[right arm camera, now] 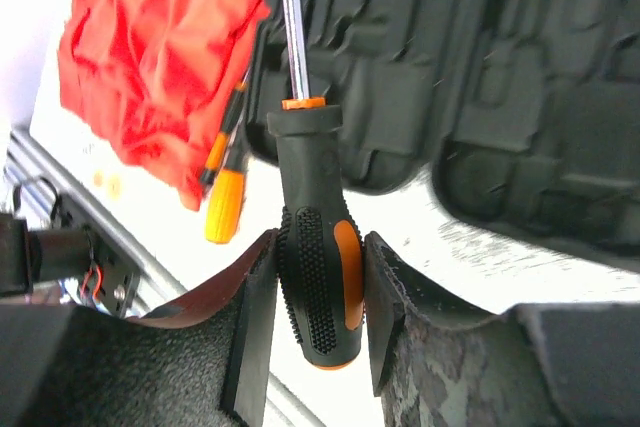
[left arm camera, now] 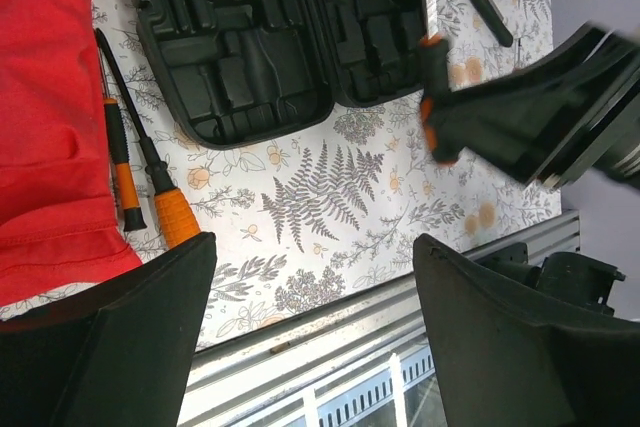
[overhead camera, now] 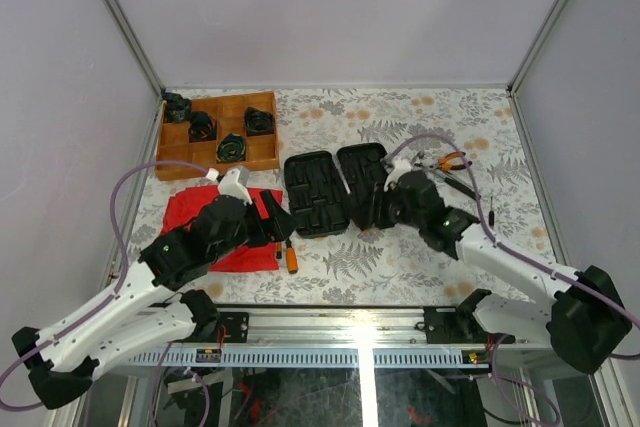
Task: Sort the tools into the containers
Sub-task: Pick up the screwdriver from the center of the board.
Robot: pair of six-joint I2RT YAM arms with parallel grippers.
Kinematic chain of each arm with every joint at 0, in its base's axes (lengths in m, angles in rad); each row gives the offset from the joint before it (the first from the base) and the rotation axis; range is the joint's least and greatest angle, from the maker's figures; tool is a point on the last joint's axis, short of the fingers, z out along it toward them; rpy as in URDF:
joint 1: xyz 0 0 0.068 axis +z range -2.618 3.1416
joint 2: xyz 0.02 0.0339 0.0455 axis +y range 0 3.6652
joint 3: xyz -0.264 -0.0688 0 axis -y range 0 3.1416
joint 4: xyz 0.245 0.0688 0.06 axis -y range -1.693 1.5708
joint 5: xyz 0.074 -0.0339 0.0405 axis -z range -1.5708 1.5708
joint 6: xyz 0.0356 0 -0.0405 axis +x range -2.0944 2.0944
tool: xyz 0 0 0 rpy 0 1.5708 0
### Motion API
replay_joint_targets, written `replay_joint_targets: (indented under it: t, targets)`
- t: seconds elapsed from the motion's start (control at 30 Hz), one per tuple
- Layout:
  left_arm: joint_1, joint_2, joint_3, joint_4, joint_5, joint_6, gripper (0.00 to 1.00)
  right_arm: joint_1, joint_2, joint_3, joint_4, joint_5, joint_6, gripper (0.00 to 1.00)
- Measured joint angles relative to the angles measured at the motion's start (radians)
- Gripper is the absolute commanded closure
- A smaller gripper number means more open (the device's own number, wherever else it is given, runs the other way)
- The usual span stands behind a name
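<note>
The black tool case [overhead camera: 335, 187] lies open on the patterned table, its moulded slots showing. My right gripper [right arm camera: 320, 287] is shut on a screwdriver [right arm camera: 318, 247] with a black-and-orange handle, its metal shaft pointing over the case [right arm camera: 480, 77]. In the top view this gripper [overhead camera: 378, 205] sits at the case's right half. My left gripper [left arm camera: 312, 242] is open and empty, near the table's front edge by the case's left side. Two orange-handled screwdrivers [left arm camera: 165, 192] lie beside the red cloth [left arm camera: 50, 117]. Orange-handled pliers [overhead camera: 452, 160] lie right of the case.
A compartmented wooden tray [overhead camera: 220, 135] with black parts stands at the back left. The red cloth [overhead camera: 215, 227] lies under my left arm. The metal rail [left arm camera: 330, 337] runs along the table's front edge. Grey walls enclose the table.
</note>
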Motion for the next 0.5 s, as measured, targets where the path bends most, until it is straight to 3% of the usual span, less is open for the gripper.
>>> replay_joint_targets:
  t: [0.3, 0.5]
  targets:
    - [0.0, -0.098, 0.072, -0.126, 0.014, 0.0, 0.21, 0.515, 0.045, -0.048, 0.135, 0.347, 0.069, 1.0]
    - [0.0, -0.137, 0.181, -0.215, 0.024, 0.011, 0.16, 0.612, 0.098, -0.048, 0.197, 0.458, 0.021, 1.0]
